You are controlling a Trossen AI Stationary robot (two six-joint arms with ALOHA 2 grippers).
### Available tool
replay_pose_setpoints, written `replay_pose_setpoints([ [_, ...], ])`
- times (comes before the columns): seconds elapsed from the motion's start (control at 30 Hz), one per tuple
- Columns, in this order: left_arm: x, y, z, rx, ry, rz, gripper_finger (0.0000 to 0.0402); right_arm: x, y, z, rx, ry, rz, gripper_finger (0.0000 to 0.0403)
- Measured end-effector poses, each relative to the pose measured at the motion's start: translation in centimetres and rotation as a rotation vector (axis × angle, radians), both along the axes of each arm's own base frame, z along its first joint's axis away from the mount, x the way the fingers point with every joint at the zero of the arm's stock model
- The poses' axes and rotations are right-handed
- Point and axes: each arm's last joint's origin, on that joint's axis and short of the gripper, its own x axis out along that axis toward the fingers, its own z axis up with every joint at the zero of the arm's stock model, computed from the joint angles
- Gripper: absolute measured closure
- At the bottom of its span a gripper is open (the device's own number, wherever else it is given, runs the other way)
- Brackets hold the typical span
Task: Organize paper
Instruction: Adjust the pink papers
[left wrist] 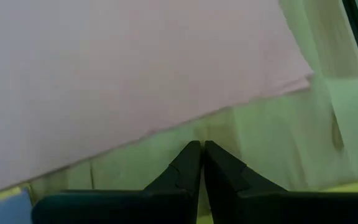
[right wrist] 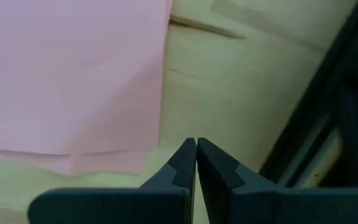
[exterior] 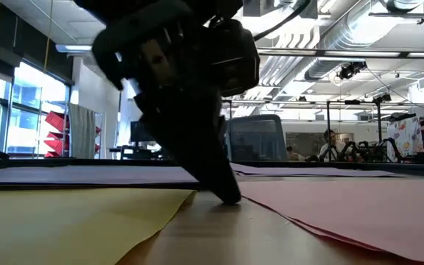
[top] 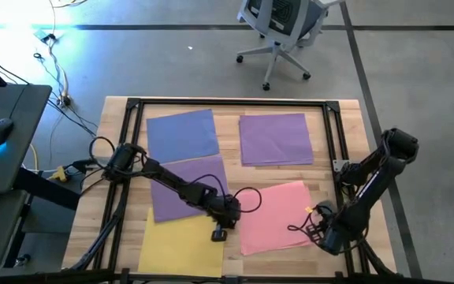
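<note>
Bench (top: 345, 118), as I see it: periwinkle sheet (top: 182, 134) far left, purple sheet (top: 275, 139) far right, second purple sheet (top: 181, 188) mid-left, yellow sheet (top: 176, 237) near left, pink sheet (top: 278, 214) near right. Left gripper (top: 220, 233): jaws closed, empty, tip on bare wood between yellow and pink. Right gripper (top: 315, 229): jaws closed, empty, beside pink's right edge.

A lab: exposed ceiling ducts (exterior: 359, 33), an office chair (top: 284, 31) and floor cables (top: 53, 59) surround the wooden table (top: 345, 118).
</note>
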Motion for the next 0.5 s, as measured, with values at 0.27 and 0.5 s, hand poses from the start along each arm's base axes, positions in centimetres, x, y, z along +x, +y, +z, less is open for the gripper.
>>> replay_pose_setpoints([
  [0.27,0.1,0.2,-0.1,0.010,-0.010,0.016,0.0401,2.0,0.9,-1.8,0.058,-0.047,0.074,0.0403],
  [0.5,0.1,0.2,-0.2,0.010,0.000,0.026,0.0401,2.6,1.3,-1.7,0.138,-0.077,0.188,0.0403],
])
